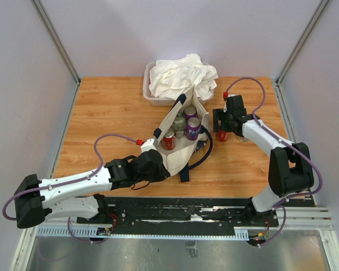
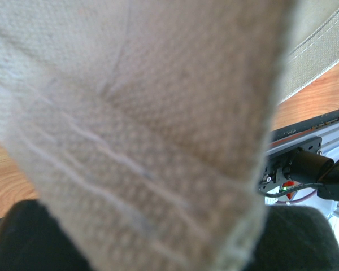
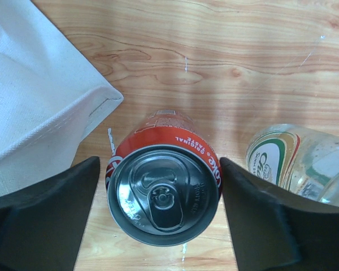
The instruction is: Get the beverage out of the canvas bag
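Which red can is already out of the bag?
The red can standing on the table, between the right hand's fingers. The other red can sits inside the canvas bag.

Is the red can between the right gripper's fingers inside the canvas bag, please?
No, the red can is outside the canvas bag, over the bare wooden table.

Cream canvas bag (image 1: 178,157) with navy strap handles, red can (image 3: 164,192) with silver-grey top, purple can (image 1: 193,129), clear bottle (image 3: 282,155) with green-and-white label, white cloth (image 1: 181,76), orange-brown wood-grain worktop (image 1: 101,113).
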Robot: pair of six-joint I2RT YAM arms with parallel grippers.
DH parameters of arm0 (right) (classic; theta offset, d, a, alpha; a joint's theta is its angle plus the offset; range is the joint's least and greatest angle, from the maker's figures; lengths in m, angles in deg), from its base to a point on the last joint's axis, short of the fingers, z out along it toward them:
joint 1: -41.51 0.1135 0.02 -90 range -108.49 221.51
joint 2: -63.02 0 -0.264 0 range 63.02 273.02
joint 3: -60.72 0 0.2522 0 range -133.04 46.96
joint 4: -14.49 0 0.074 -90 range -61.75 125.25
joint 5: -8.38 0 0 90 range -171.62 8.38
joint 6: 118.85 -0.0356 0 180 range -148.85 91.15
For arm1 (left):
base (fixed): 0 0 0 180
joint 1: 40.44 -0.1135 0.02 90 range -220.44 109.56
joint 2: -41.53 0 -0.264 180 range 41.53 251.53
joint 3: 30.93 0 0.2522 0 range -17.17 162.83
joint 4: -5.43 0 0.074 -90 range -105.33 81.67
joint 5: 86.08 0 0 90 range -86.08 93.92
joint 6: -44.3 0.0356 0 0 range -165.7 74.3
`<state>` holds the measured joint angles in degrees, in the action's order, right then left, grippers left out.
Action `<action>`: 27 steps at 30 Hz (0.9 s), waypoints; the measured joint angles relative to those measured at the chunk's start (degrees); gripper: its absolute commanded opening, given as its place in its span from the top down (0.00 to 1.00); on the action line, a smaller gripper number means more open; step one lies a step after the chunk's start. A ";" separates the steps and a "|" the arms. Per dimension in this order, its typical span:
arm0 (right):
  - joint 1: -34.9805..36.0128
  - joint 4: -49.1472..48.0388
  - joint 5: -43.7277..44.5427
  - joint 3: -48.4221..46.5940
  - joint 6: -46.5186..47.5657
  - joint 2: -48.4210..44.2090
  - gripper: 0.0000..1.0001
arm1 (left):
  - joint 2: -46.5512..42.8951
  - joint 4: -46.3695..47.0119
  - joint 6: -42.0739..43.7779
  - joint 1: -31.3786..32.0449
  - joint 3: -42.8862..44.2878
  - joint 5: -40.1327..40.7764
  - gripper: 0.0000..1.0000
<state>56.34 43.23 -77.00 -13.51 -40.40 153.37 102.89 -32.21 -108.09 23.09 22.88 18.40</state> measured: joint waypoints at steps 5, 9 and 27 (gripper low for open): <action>0.00 0.48 -0.48 -0.79 0.24 -0.02 0.02 | 0.00 0.00 0.00 0.00 -0.02 0.00 0.99; 0.00 1.79 -0.44 -3.82 0.46 -0.85 0.02 | 0.00 0.00 0.00 0.00 -0.02 0.00 1.00; 0.04 6.08 -6.56 -27.69 1.14 -14.12 0.02 | -0.13 0.00 0.00 0.00 -0.02 0.00 0.99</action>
<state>56.38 49.31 -83.55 -41.20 -39.26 139.25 102.76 -32.21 -108.09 23.09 22.86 18.40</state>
